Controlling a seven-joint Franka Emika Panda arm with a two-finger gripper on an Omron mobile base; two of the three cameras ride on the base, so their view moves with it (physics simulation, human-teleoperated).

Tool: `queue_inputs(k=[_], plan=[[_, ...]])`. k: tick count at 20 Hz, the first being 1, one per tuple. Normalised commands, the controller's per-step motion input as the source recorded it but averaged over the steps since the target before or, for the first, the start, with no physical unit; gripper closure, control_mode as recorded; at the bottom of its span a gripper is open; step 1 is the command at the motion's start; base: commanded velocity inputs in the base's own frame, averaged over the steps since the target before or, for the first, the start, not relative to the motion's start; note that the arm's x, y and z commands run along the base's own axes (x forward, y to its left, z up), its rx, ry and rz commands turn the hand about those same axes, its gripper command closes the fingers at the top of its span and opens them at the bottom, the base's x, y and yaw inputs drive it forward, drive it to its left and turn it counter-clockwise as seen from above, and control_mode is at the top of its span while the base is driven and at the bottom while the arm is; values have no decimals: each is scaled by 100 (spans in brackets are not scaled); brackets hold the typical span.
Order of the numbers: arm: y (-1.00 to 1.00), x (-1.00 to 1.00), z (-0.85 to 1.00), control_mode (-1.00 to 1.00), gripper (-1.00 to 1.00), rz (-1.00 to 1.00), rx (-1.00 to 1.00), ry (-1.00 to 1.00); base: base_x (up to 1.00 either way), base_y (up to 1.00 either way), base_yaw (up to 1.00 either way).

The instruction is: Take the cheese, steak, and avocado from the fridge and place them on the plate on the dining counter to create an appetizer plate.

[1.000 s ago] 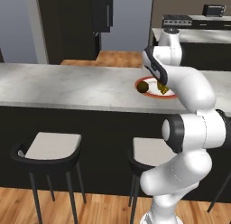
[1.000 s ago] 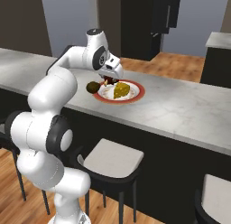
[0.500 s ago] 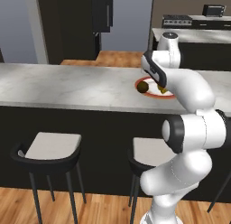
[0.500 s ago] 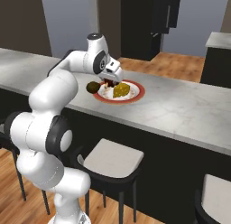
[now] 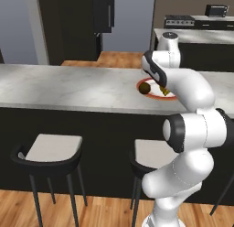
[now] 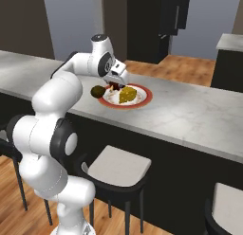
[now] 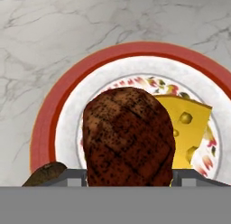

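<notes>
A round flat plate with a red-orange rim (image 6: pixel 145 95) sits on the long pale grey marbled dining counter (image 6: pixel 199 116). A yellow-orange holed cheese wedge (image 6: pixel 127 94) lies on it, just beside a dark reddish-brown grill-marked steak (image 7: pixel 128 136). A dark olive-brown rounded avocado (image 6: pixel 98 91) rests at the plate's left rim.

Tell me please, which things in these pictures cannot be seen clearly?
- Claw: in the right base view the hand's body covers its fingers; open or closed stays unclear.
- Steak: in the hand view the bottom edge cuts off its lower part, so any grip on it is hidden.
- Avocado: the hand view's lower corner cuts it.
- Cheese: the steak hides its left part in the hand view.
</notes>
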Motion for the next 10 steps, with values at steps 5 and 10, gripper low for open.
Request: queue_inputs(k=[5,10], plan=[[5,0,-2,-100,100,0,0,0,0,0,0],[6,0,-5,-100,100,0,0,0,0,0,0]])
